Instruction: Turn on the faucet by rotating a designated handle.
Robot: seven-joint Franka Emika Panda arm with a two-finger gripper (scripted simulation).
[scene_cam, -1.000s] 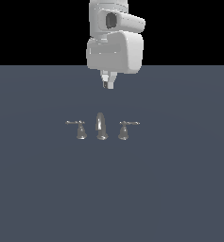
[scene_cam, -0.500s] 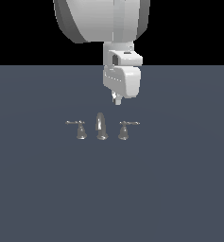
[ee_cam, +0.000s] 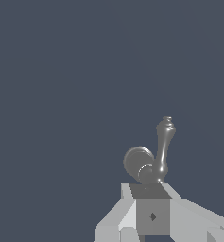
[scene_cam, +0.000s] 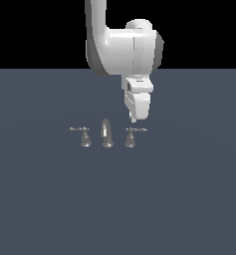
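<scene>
The tiny chrome faucet stands on the grey surface: a curved centre spout with a lever handle on each side. The right-hand handle has a bell-shaped base and a thin lever on top. My gripper hangs just above and slightly behind this handle, apart from it, fingers together and holding nothing. In the wrist view the handle shows its round base and lever right in front of my gripper. The spout and the left-hand handle are out of the wrist view.
The mirror-image left-hand handle stands at the exterior view's left of the spout. The flat grey surface stretches all around the set. My white arm reaches down from above.
My gripper has moved toward the exterior view's right and lower, from above the spout to just above the right-hand handle. The faucet parts have not moved.
</scene>
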